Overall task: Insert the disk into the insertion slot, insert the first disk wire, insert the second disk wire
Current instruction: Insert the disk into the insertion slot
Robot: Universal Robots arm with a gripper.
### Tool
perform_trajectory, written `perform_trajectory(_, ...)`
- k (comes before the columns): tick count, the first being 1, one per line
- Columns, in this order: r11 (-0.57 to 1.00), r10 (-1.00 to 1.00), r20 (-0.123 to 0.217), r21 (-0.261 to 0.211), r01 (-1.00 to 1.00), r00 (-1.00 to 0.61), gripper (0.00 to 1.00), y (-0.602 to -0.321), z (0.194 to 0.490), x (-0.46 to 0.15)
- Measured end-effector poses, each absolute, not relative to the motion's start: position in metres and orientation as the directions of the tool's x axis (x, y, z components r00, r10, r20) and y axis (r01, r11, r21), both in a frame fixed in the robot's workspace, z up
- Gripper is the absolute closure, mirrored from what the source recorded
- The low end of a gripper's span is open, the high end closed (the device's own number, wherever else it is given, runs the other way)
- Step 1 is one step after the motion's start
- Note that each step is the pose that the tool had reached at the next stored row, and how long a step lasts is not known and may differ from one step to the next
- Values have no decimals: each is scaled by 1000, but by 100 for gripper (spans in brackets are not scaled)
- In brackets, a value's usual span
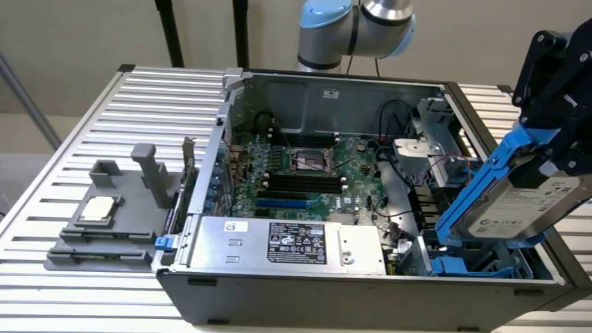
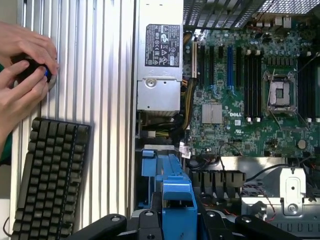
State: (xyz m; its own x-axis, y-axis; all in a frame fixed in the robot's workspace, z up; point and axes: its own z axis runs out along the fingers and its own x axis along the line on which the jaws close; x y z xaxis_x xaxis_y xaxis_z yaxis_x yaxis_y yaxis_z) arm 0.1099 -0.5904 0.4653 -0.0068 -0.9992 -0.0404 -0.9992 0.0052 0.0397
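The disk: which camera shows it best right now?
The exterior view: the disk hangs tilted in the gripper, with its white label and blue carrier in plain sight, near the insertion slot. In the wrist view its blue carrier appears end-on, and the label is hidden.

A: Where is there room over the open case [image 1: 370,305]?
B: Above the motherboard [image 1: 310,170] the way down is free. The power supply [image 1: 287,243] fills the near corner at the exterior view's left, and a bundle of cables [image 2: 186,102] crowds the gap between it and the board.
A: And at the drive cage [image 1: 462,266]?
B: The disk [image 1: 527,205], tilted in the jaws, hangs just above it, close to the case's wall at the exterior view's right.
A: The table [image 1: 157,97]?
B: Bare slats behind; a grey fixture [image 1: 111,215] stands beside the case. A keyboard [image 2: 50,175] lies on the table too, with a person's hands [image 2: 25,47] just past its end.
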Motion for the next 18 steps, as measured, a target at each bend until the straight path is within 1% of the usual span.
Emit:
perform_trajectory(5, 2, -999, -49, 40, -999, -4, 67, -596, 462, 110)
perform_trajectory(18, -22, -998, -64, 40, -999, 20, 67, -598, 453, 108)
